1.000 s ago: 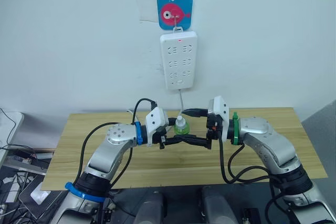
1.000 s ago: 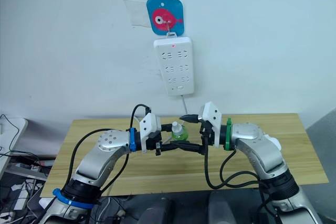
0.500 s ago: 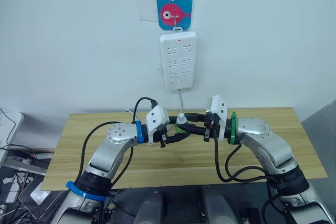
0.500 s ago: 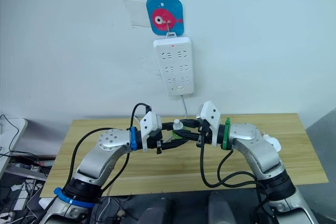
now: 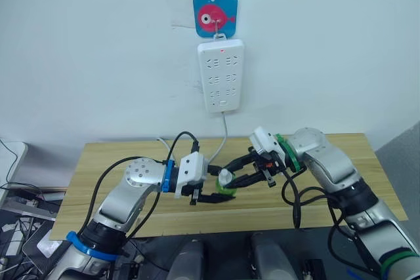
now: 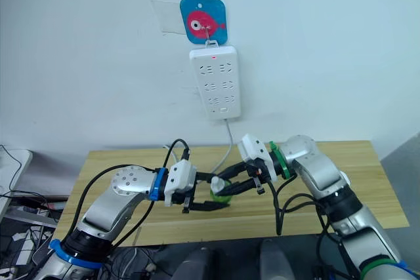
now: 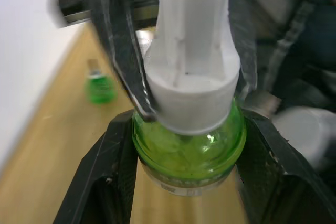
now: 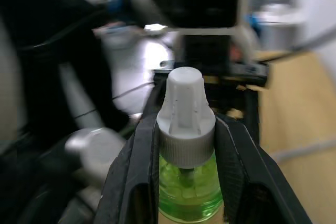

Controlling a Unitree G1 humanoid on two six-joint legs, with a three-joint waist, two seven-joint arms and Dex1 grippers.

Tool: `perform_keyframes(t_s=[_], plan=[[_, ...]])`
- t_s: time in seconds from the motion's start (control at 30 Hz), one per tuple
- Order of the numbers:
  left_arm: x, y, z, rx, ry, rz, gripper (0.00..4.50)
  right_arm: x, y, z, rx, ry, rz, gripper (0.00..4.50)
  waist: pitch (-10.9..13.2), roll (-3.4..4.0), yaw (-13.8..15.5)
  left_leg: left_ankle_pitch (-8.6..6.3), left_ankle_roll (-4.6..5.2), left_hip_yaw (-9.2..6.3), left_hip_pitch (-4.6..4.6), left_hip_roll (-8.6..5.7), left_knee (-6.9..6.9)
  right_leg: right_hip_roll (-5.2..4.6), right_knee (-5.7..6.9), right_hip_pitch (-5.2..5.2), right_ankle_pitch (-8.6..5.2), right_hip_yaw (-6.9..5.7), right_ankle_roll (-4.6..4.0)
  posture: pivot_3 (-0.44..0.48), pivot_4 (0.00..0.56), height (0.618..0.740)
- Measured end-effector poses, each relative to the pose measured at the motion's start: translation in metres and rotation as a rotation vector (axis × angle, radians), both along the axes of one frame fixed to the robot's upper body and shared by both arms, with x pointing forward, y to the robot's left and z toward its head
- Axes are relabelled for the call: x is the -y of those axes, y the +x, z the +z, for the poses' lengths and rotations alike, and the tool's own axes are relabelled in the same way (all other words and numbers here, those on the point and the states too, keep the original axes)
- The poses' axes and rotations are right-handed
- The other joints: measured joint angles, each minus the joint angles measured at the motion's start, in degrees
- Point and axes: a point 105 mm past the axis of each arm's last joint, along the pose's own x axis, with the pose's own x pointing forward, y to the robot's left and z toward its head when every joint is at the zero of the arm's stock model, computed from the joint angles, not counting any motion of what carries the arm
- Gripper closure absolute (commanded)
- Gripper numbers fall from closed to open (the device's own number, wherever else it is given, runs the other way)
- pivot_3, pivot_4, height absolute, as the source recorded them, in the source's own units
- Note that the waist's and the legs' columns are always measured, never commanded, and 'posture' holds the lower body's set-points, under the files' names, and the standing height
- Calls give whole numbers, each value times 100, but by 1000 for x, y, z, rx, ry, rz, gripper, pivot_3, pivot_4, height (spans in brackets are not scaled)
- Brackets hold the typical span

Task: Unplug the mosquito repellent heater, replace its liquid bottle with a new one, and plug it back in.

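Gripping one green liquid bottle (image 5: 225,182) above the bench (image 5: 367,181), the left claw (image 5: 211,193) clasped its glass body while the right claw (image 5: 237,174) pinched the white cap (image 7: 190,85), both meeting along the bottle's axis.

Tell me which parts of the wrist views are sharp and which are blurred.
Left wrist view: the green bottle and its white cap are sharp; the table and a small green bottle behind are soft. Right wrist view: cap and bottle sharp, the arm and background behind smeared.
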Motion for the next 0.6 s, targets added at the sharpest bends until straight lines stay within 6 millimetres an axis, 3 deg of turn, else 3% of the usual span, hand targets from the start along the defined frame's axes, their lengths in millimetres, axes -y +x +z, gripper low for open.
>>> perform_keyframes(t_s=[0.03,0.07,0.2,0.33,0.6], plan=[[0,-1,0,1,3,-11,2242,-1,0,0,1,-2,27,3433,0,0,12,0,0,-1,0,0,0,0,0,-1,0,0,0,2,206,740],[-1,1,0,5,6,-9,2242,-2,2,0,1,-3,40,2689,0,0,27,0,0,-2,-1,-1,1,0,0,-1,0,-1,0,2,206,740],[0,6,5,31,1,-19,2242,-2,13,3,-1,-7,24,1354,0,0,43,1,-2,-3,-3,-3,1,-4,-2,-2,0,-1,0,8,207,740],[0,5,0,13,3,-16,2242,17,22,5,7,-26,-51,22,0,0,57,1,-3,-3,-7,-3,0,-6,-10,-5,0,1,-1,-14,201,740],[-5,19,-4,-6,-42,132,2242,50,23,0,11,-2,-300,22,0,0,52,0,-1,-5,-7,1,0,-6,-2,-5,0,0,-1,-50,194,740]])
